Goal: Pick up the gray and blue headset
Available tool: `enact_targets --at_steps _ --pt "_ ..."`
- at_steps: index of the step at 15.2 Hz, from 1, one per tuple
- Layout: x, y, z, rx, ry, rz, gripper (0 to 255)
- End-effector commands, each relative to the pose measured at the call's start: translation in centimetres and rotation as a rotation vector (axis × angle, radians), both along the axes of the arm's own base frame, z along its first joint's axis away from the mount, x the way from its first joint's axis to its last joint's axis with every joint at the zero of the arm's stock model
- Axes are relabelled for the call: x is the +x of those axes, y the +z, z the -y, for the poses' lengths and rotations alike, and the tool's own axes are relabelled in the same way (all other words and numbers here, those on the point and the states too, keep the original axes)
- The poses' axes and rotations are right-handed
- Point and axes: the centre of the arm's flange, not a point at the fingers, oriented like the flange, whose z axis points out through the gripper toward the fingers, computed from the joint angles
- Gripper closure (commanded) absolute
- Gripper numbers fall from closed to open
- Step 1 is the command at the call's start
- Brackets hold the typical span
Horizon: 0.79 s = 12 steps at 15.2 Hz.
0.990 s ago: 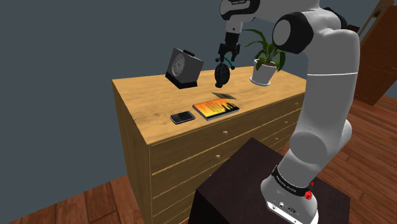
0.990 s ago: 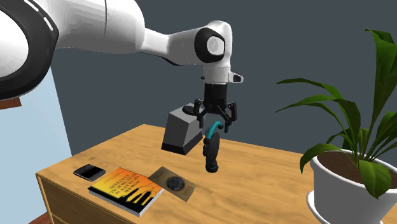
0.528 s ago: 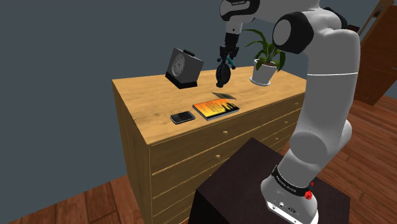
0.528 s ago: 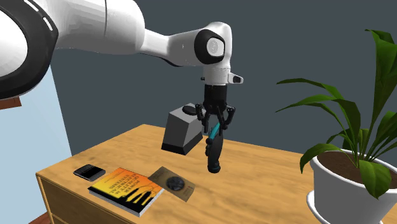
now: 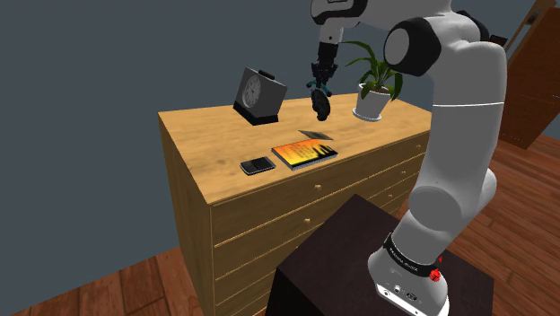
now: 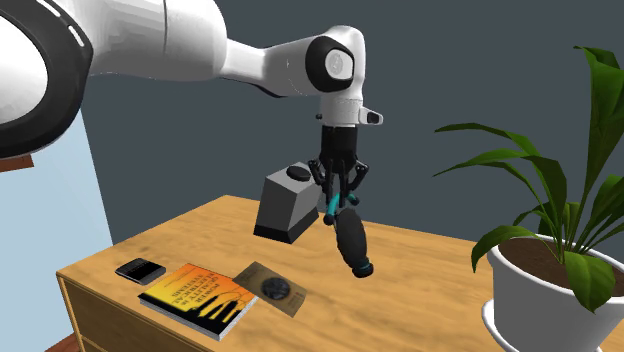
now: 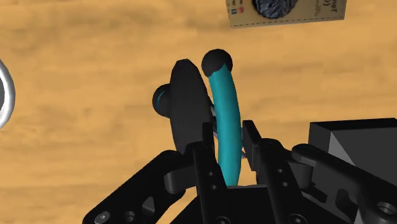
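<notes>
While the black gripper hangs over the wooden dresser, its two fingers are closed on the teal band of the headset, pinching it at the upper end. Headset: black ear cups, teal headband. It hangs below the fingertips in the air, clear of the dresser top, tilted so its lower end points toward the second exterior view's right. Wrist view: the band runs up between the fingers, with one black cup beside it and bare wood behind. Shoulder view: the headset sits between the grey clock and the potted plant, above a tan card sleeve that lies flat on the top. An orange book lies just beside the sleeve toward the front edge, and a black phone lies near the book. The clock stands tilted near the back edge. The white pot stands at the dresser's far corner, well apart from the headset.
</notes>
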Motion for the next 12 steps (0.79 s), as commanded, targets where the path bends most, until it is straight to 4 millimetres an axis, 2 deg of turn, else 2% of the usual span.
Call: enact_targets --at_steps 1,11,12 --pt "0.0 1.1 0.0 0.000 0.000 0.000 255" --pt "0.0 6.3 0.0 0.000 0.000 0.000 255" --pt "0.0 6.4 0.0 0.000 0.000 0.000 255"
